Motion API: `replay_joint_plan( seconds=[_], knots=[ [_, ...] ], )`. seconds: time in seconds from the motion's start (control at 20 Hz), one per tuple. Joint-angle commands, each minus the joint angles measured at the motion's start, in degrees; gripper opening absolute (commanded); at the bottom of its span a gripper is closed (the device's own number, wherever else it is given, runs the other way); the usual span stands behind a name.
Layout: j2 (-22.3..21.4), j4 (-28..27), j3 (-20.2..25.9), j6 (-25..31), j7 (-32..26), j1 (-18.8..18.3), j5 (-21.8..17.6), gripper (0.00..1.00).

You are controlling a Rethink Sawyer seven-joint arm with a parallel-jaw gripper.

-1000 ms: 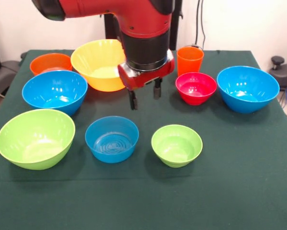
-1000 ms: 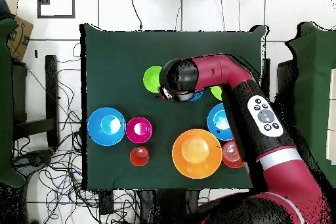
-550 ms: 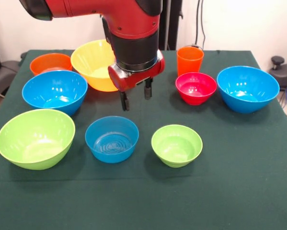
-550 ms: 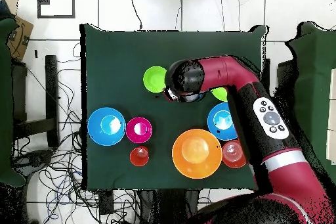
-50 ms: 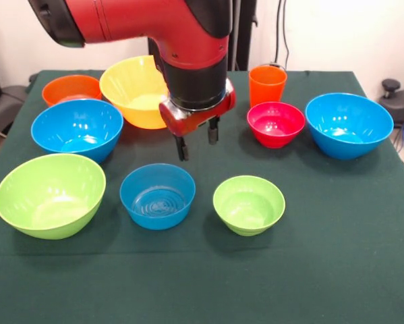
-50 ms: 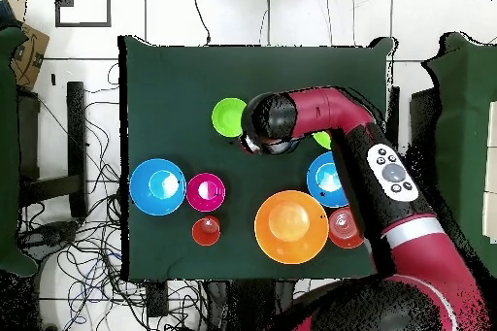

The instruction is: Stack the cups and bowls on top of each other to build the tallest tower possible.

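Observation:
My gripper [image 5: 197,141] hangs open and empty above the green cloth, just behind the small blue bowl [image 5: 157,196] and in front of the yellow bowl [image 5: 134,91]. To its right are the red-pink bowl [image 5: 276,123], the orange cup [image 5: 267,84] and a large blue bowl [image 5: 349,125]. Along the front stand the lime bowl [image 5: 50,194] and the small green bowl [image 5: 249,204]. On the left are another blue bowl [image 5: 77,128] and the orange bowl [image 5: 70,88]. Each stands alone; no tower is in view. In the overhead view the wrist [image 6: 264,133] hides the fingers.
The green-covered table [image 5: 336,256] has bare cloth along its front edge and at the right front corner. In the overhead view, cables and chairs [image 6: 49,182] surround the table, and the red arm [image 6: 388,167] reaches across its right half.
In the front view the gripper swung left, then came back a little to the right and slightly lower. It stays open. No bowl or cup has moved.

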Motion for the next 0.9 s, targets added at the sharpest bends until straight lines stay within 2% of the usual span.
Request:
replay_joint_plan(
  seconds=[0.05, 0.4, 0.7, 0.9],
  knots=[
    [3.8, 0.3, -2.3, -6.1, -10.3, 1.7, -7.9, 1.0],
    [1.7, 0.9, -2.9, -8.8, -9.6, 1.9, -12.7, 1.0],
    [-0.6, 2.4, -3.5, -9.5, -8.4, 2.6, -14.8, 1.0],
    [-0.4, 1.9, -3.3, -9.3, -7.7, 2.8, -14.4, 1.0]
  ],
)
